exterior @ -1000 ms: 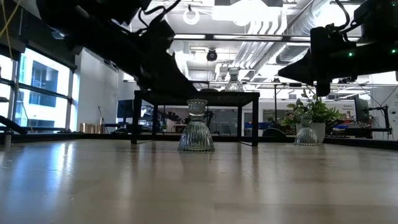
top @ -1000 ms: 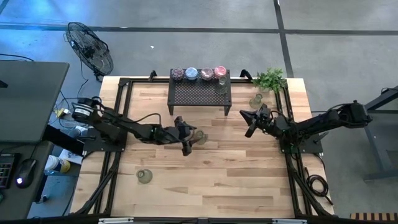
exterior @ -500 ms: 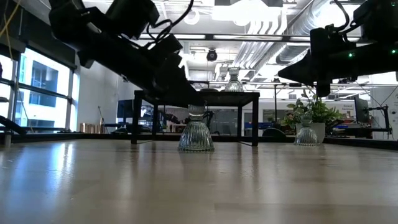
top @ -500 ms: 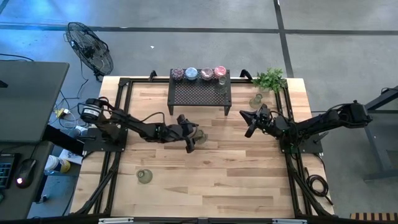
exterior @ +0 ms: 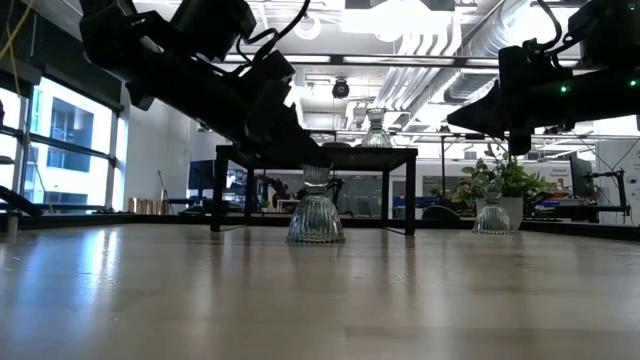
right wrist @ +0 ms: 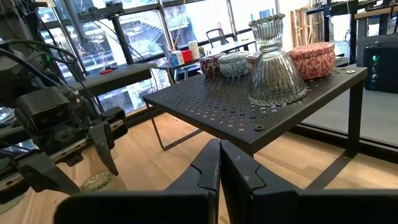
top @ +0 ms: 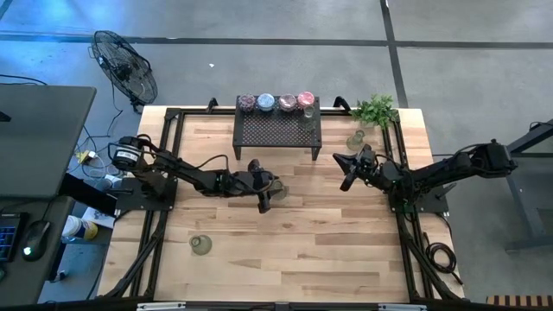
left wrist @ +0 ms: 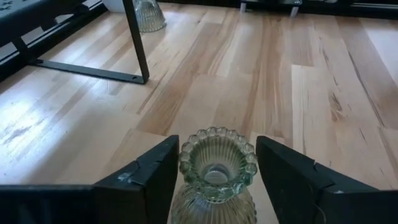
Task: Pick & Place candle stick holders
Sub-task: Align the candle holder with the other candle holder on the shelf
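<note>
The candle stick holders are distributed as follows. One clear ribbed glass holder (left wrist: 217, 167) stands upright on the wooden tabletop (top: 294, 242) near its centre, in front of the black mesh rack (top: 277, 130). The left gripper (left wrist: 217, 180) is positioned around this holder: one of its fingers (left wrist: 146, 180) stands on each side of the scalloped rim, with a narrow gap visible on both sides, so the fingers are partly open and not clamped. A second clear holder (right wrist: 273, 62) stands upright on the rack top at its right end, next to a row of four round coloured cups (top: 275, 102). A third holder (top: 353, 141) stands on the tabletop near the green plant (top: 375, 110), and a fourth (top: 200, 245) near the front left. The right gripper (right wrist: 220, 163) hangs above the tabletop on the right side, fingers pressed together and empty.
</note>
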`<state>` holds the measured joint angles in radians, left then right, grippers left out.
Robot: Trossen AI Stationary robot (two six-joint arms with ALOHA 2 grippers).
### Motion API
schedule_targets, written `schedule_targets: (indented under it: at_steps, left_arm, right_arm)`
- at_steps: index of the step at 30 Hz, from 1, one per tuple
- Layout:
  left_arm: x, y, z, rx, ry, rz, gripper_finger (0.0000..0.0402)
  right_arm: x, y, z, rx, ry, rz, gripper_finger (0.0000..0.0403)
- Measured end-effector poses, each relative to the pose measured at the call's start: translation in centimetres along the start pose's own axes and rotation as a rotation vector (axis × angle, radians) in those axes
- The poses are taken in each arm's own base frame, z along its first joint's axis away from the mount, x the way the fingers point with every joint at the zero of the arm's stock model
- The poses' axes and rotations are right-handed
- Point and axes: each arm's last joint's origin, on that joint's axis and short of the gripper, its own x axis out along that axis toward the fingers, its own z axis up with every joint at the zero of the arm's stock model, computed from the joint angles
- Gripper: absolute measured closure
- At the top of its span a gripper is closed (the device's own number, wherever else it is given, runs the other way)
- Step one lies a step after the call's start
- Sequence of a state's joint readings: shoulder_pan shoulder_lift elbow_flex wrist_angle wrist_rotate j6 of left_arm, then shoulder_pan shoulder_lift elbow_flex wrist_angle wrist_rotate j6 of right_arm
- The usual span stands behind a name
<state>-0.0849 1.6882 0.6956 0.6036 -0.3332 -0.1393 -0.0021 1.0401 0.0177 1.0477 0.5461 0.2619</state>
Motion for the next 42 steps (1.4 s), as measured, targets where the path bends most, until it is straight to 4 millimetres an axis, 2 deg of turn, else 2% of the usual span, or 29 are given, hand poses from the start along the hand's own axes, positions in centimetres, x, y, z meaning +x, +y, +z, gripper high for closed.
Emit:
schedule_targets:
  at_steps: [8,19,30,33,39,42]
  left_arm:
    - [0.0,0.0,0.0,-0.015,0.003,-0.016,0.0197]
    - [0.0,-0.1,0.0,-0.004,0.008,-0.053,0.0144]
    - [1.0,0.8,-0.8,0.011,0.019,-0.071,0.0143]
    - [1.1,0.7,-0.2,0.016,-0.011,-0.078,0.0158]
    - [1.2,0.7,-0.4,0.021,0.003,-0.081,0.0227]
    - [1.2,0.6,-0.4,0.021,0.003,-0.089,0.0235]
  right_arm:
    - [0.0,0.0,0.0,0.0,0.0,0.002,0.0401]
    - [0.0,0.0,0.0,-0.001,0.003,0.005,0.0402]
    - [0.0,0.0,0.0,-0.003,0.005,0.007,0.0402]
    - [0.0,0.0,0.0,-0.004,0.006,0.007,0.0402]
    - [0.0,0.0,-0.1,-0.007,0.013,0.005,0.0402]
    - [0.0,0.0,-0.1,-0.007,0.012,0.005,0.0401]
